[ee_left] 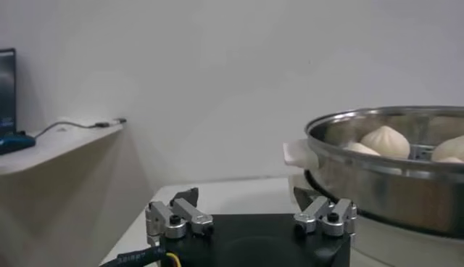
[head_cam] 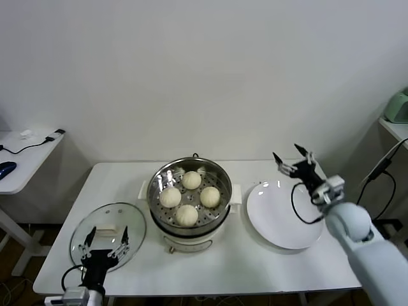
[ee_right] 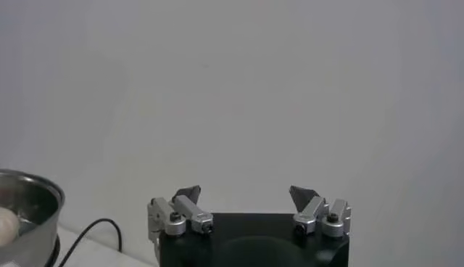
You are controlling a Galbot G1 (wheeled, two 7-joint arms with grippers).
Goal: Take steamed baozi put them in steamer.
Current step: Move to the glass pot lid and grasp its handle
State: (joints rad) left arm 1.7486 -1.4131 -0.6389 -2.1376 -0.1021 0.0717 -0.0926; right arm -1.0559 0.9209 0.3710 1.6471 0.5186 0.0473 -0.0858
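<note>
The steamer [head_cam: 189, 220] stands at the middle of the white table, a shiny steel pot on a white base. Several cream-white baozi [head_cam: 187, 215] lie on its perforated tray. In the left wrist view the steamer's rim [ee_left: 391, 163] shows with baozi [ee_left: 386, 141] inside. My right gripper [head_cam: 291, 159] is open and empty, raised above the far edge of the plate. My left gripper [head_cam: 106, 237] is open and empty, raised over the glass lid at the table's front left. The right wrist view shows the steamer's edge [ee_right: 29, 218] and a bare wall.
A flat white plate [head_cam: 285, 226] lies right of the steamer with nothing on it. A round glass lid [head_cam: 108, 228] lies left of the steamer. A side table [head_cam: 25, 156] with cables stands at far left. A black cable [head_cam: 382, 167] hangs at right.
</note>
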